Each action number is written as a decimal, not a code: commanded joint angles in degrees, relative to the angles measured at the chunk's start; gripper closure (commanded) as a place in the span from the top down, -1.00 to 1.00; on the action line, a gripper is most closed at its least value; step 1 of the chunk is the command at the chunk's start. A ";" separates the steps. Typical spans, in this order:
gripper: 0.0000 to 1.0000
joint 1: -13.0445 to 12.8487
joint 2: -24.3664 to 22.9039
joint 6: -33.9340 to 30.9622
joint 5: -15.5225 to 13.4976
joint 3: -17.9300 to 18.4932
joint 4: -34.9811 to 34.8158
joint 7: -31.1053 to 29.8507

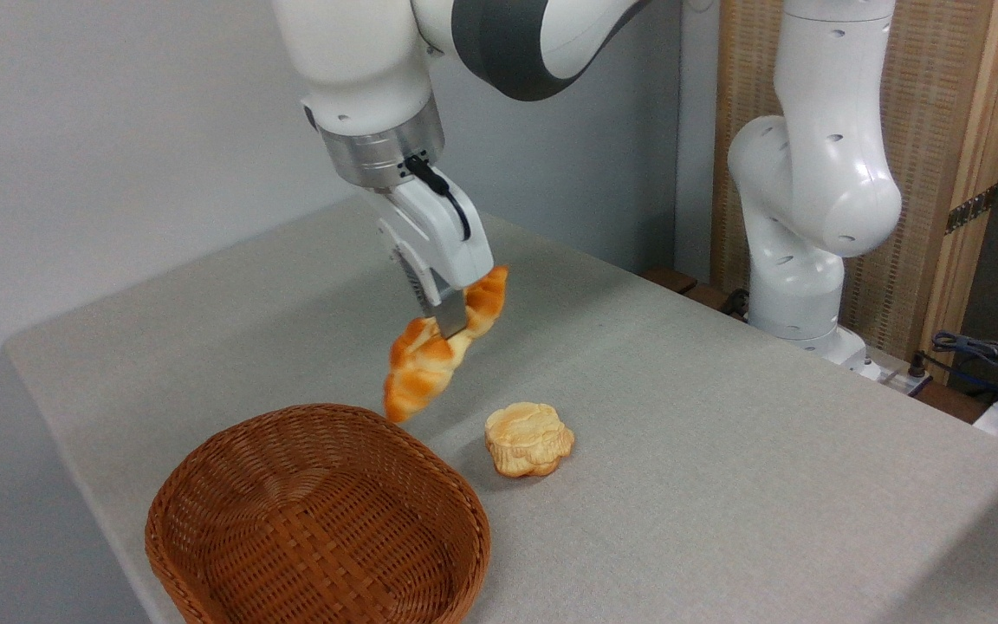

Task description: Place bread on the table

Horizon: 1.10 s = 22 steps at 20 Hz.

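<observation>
Hanging tilted in the air, the bread (438,348) is pinched near its middle between the 2 fingers of the gripper (452,322), its lower pointed end just above the far rim of the wicker basket (230,529). Nothing lies inside the basket. Beside it, 1 small round bun (529,438) rests on the grey table (724,433), apart from both basket and loaf.

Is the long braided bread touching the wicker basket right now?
Apart. The camera view shows the bread held tilted in the air by the tool, its low end above the basket rim, its shadow on the table.
</observation>
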 commanded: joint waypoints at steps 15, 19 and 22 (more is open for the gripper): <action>1.00 -2.60 0.02 2.64 0.57 -0.47 -2.82 -0.04; 1.00 -2.69 0.02 2.81 0.66 -0.47 -2.56 -0.04; 1.00 -2.60 -0.42 5.09 2.24 -0.47 -2.03 -0.04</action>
